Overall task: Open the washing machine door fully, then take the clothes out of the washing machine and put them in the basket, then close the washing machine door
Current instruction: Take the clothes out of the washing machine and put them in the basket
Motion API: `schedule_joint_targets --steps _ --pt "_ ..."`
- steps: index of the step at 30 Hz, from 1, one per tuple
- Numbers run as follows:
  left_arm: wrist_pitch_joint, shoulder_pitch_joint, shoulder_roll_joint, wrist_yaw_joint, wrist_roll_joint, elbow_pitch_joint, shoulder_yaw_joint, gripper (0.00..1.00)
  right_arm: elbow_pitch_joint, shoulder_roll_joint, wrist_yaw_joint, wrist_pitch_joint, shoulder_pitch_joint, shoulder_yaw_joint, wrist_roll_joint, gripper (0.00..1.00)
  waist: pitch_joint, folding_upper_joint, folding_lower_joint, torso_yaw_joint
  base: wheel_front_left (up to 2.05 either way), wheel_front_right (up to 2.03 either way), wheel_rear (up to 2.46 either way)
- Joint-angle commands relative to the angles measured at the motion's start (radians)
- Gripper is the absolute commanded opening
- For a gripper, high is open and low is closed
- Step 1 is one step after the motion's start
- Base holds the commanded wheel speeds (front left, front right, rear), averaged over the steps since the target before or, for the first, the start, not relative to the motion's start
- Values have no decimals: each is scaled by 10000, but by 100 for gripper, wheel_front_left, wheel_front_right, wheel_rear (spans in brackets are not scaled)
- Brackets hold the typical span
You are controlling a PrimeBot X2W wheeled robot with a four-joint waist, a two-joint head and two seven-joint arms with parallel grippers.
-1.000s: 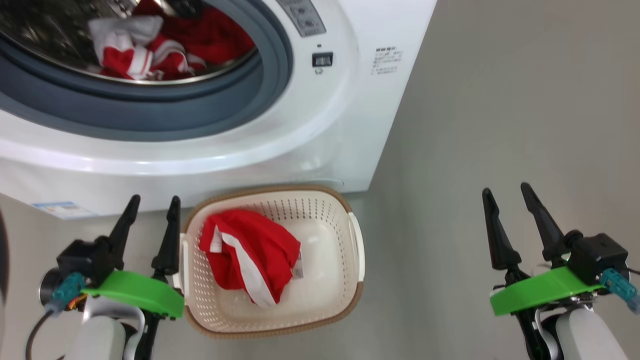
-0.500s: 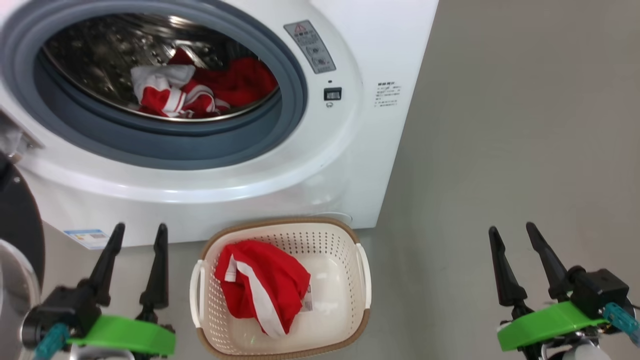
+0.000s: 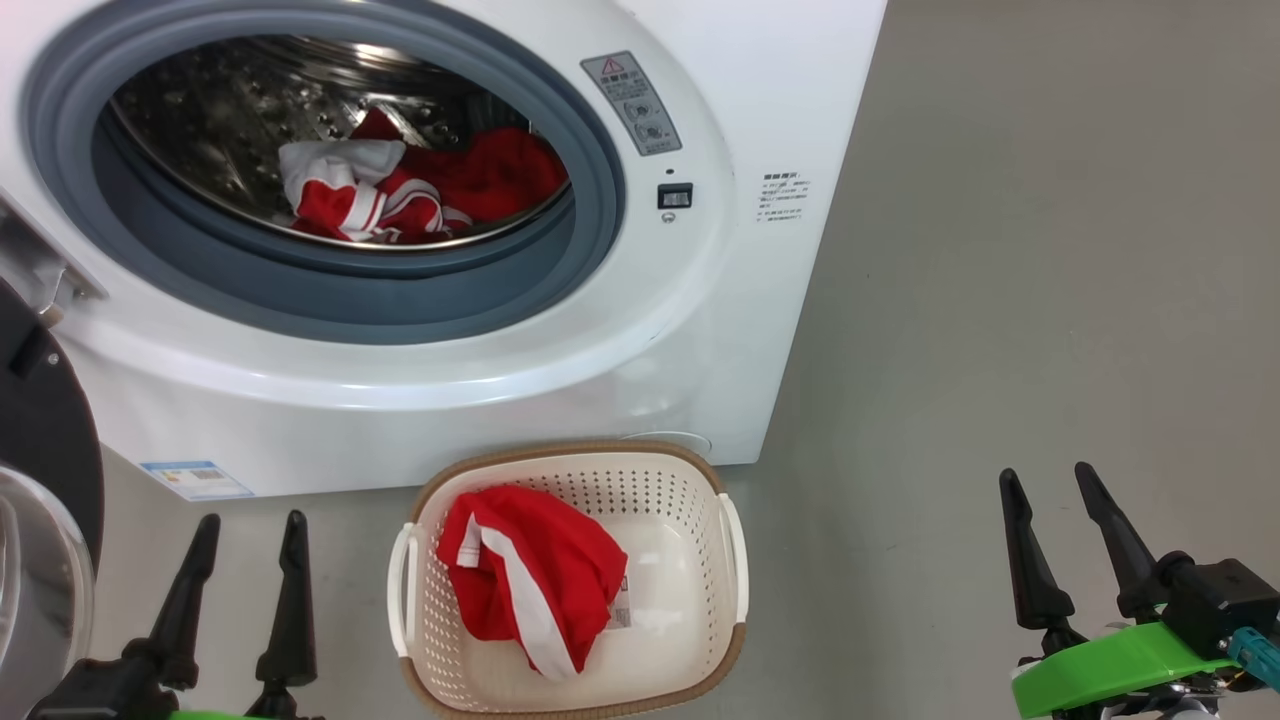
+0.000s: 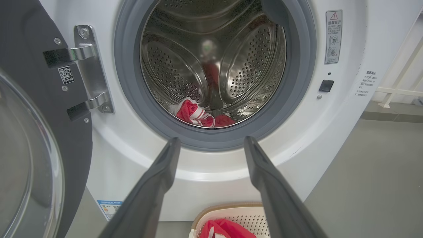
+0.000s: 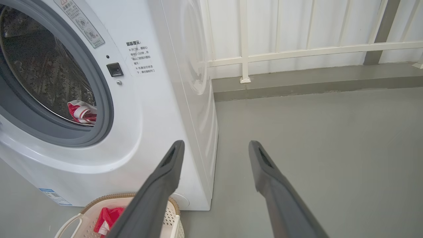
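Grey floor [image 3: 1000,300] spreads beneath it all. Nearest, the left end effector [image 3: 252,520] and right end effector [image 3: 1045,472] hover with fingers apart, holding nothing, on either side of the basket [image 3: 570,452], where one red garment [image 3: 530,570] already lies. Beyond stands the washing machine [image 3: 700,330], its door [image 3: 40,420] swung open to the left. Low in the drum [image 3: 200,110] sit the other clothes [image 3: 400,190]. They look soft, light and limp, and likely to drag over the gasket [image 3: 330,300], so a pinch on a raised, bunched fold looks best.

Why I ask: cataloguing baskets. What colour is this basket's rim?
Brown, woven-look, around the basket; clearest in head view.
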Motion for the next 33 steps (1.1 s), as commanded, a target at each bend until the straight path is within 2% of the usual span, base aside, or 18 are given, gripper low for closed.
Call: schedule_joint_targets --steps 1,18,23,33 --pt "-51 -69 108 15 126 -327 392 100 -276 -81 48 -65 -18 174 -64 100 36 0 0 19 0 0 0" --pt "-51 -778 243 15 30 -2 71 100 -263 -81 48 -65 -424 246 -27 100 611 0 0 -7 0 0 0" --pt "-51 -1784 491 15 56 502 -329 100 -303 -81 48 -65 -817 358 -5 100 1173 0 0 11 0 0 0" --pt "-51 -4830 740 15 460 2749 -883 100 -410 -81 48 -65 -1700 648 154 100 2495 0 0 -62 0 0 0"
